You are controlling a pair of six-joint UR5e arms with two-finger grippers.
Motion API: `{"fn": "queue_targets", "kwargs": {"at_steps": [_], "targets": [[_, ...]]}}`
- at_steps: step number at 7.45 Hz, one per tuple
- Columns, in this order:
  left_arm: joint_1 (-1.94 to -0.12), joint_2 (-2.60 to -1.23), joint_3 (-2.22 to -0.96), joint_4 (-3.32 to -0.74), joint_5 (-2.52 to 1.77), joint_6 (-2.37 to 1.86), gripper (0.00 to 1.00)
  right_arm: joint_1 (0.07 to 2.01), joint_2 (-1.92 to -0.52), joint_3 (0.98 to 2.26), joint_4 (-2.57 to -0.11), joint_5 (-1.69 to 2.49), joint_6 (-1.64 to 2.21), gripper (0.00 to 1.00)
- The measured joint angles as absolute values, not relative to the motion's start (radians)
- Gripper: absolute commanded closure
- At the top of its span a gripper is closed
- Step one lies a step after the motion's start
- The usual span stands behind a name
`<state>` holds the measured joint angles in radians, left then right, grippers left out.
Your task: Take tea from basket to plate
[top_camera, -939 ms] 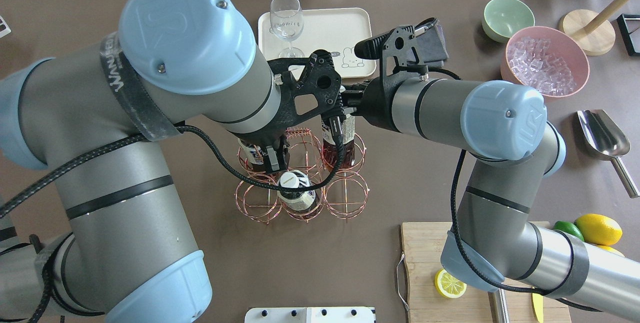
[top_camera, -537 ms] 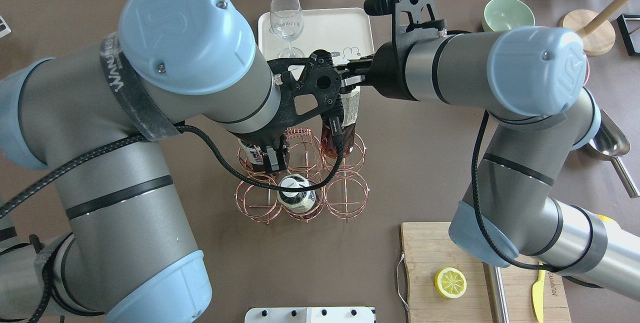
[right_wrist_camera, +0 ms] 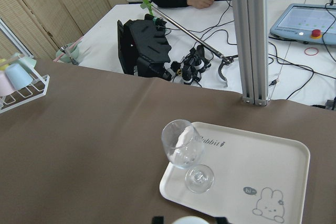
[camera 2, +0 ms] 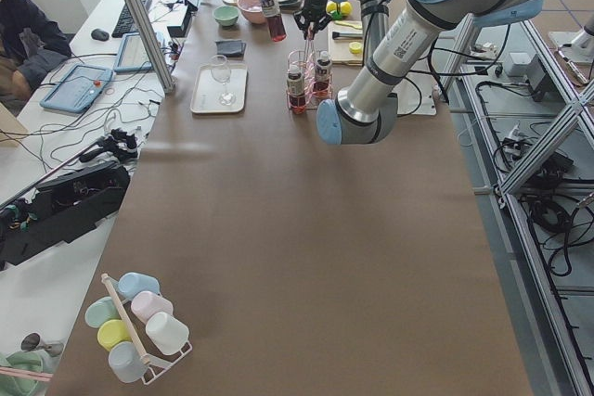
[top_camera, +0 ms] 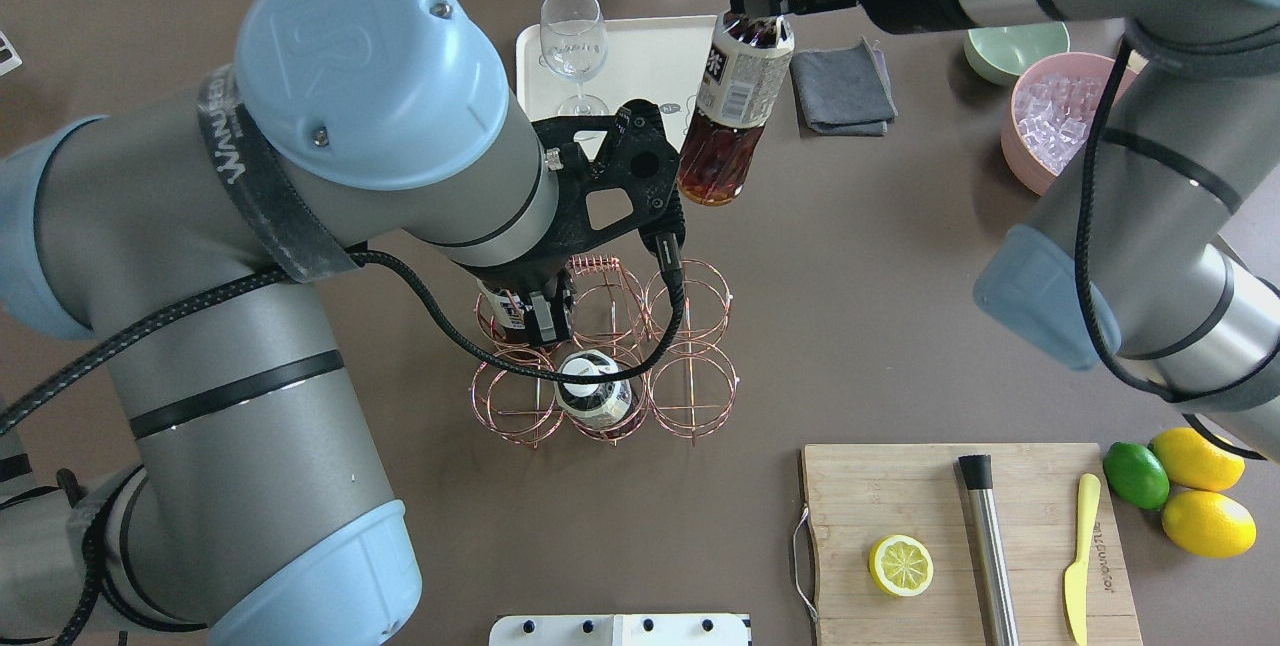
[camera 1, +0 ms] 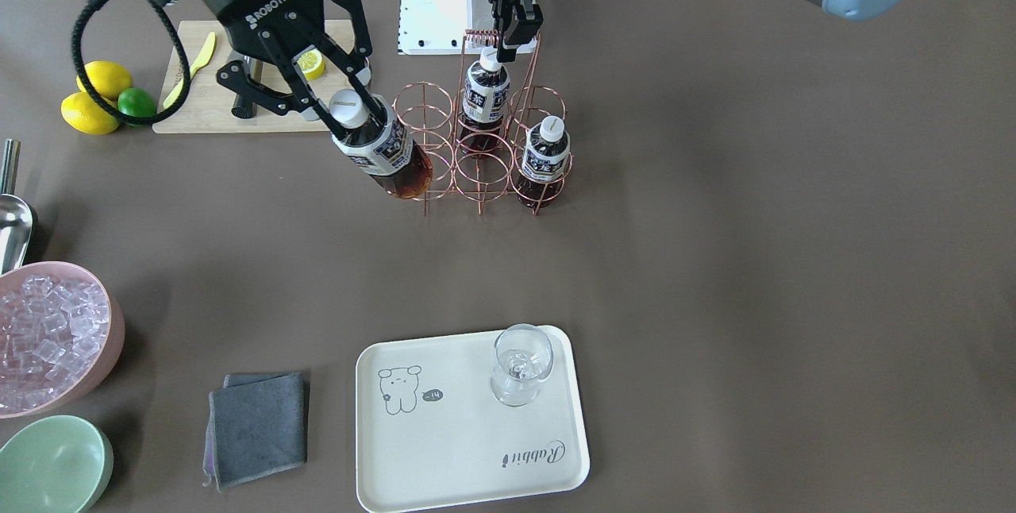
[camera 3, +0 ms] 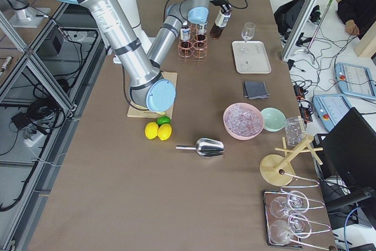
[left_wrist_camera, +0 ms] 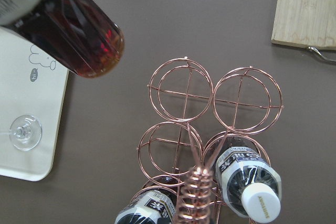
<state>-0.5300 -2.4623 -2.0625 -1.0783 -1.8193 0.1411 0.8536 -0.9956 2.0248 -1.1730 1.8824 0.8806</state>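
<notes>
My right gripper (camera 1: 353,117) is shut on a tea bottle (camera 1: 385,154) near its white cap and holds it tilted in the air, clear of the copper wire basket (camera 1: 476,171). In the overhead view this bottle (top_camera: 735,96) hangs by the near right corner of the cream plate (top_camera: 650,56). Two more tea bottles (camera 1: 486,96) (camera 1: 544,156) stand in the basket's rings. My left gripper (camera 1: 508,44) is shut at the coiled top of the basket's tall handle (camera 1: 481,38). The left wrist view shows the basket (left_wrist_camera: 181,90) and the held bottle's base (left_wrist_camera: 79,40).
A wine glass (camera 1: 520,366) stands on the plate (camera 1: 468,433). A grey cloth (camera 1: 258,426), a pink bowl of ice (camera 1: 48,338) and a green bowl (camera 1: 51,465) lie beside it. A cutting board (top_camera: 880,496) holds a lemon half, a muddler and a knife.
My right gripper has lifted the tea bottle out of its basket ring and carried it up and towards the plate. The left arm and the basket have not moved.
</notes>
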Motion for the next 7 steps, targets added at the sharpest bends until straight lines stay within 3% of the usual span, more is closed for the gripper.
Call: {"fn": "queue_targets", "kwargs": {"at_steps": [3,7], "targets": [[-0.532,-2.462,-2.088,-1.031,-1.819,0.142,1.00,0.992,-0.984,1.897,-1.121,1.880,0.830,1.00],[-0.600,-2.467,-2.193,-0.872,-1.841,0.210,1.00,0.962,-0.817,1.504,-0.872,1.707,0.827,1.00]]}}
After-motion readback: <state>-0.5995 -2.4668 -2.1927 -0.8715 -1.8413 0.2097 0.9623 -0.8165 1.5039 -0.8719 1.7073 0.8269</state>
